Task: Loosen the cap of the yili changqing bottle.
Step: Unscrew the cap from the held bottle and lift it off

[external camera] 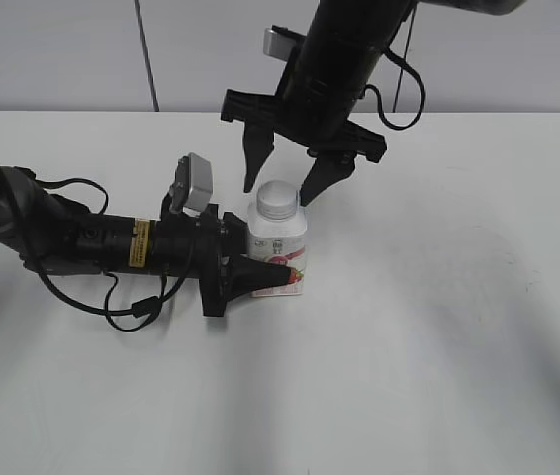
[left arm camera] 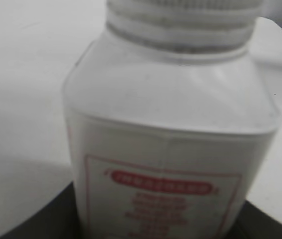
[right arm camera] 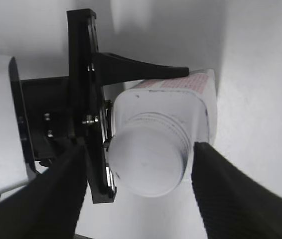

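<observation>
I see the white table (external camera: 438, 376) carrying everything. My left gripper (external camera: 260, 269) lies low along it and is clamped on the lower body of the yili changqing bottle (external camera: 278, 237), which stands upright near the middle of the table. My right gripper (external camera: 288, 183) hangs over the bottle with its fingers spread wide, one on each side of the cap (external camera: 278, 199); in the right wrist view one finger (right arm camera: 215, 184) is just beside the cap (right arm camera: 148, 162), though I cannot tell whether it touches
</observation>
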`<state>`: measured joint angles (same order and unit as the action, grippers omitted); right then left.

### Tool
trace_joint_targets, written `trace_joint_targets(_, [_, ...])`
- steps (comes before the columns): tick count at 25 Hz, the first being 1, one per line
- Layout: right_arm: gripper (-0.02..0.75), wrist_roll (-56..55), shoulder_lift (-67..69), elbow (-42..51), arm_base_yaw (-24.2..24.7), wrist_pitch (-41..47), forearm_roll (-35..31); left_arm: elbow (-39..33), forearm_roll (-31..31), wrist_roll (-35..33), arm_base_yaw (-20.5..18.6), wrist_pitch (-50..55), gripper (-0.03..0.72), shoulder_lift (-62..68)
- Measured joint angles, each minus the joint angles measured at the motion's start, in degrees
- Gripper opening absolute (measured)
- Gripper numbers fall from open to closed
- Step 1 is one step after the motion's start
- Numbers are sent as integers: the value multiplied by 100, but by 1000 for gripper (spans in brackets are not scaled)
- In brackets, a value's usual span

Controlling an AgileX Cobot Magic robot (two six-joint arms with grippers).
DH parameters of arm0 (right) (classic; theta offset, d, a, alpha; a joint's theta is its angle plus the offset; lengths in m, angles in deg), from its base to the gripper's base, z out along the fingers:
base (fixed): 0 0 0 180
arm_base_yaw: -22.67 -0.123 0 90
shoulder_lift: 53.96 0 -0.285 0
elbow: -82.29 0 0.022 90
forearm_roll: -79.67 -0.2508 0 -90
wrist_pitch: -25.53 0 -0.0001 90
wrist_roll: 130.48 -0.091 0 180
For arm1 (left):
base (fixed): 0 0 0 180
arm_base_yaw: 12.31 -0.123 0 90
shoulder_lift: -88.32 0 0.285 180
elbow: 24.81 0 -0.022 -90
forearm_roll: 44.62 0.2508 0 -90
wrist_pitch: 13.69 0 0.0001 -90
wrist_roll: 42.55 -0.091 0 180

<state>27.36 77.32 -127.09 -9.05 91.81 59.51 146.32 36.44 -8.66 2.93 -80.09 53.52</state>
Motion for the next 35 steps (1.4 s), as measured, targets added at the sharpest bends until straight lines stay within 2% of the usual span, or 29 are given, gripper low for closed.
trace_joint_targets(4, [481, 7, 6, 0, 0, 0, 54, 0, -6, 0, 0, 0, 370, 0])
trace_joint_targets(15, [468, 19, 69, 0, 0, 6, 82, 0, -6, 0, 0, 0, 370, 0])
trace_joint_targets(24, [407, 36, 69, 0, 0, 9, 84, 0, -6, 0, 0, 0, 370, 0])
trace_joint_targets(35, [384, 314, 69, 0, 0, 32, 83, 0, -6, -2, 0, 0, 370, 0])
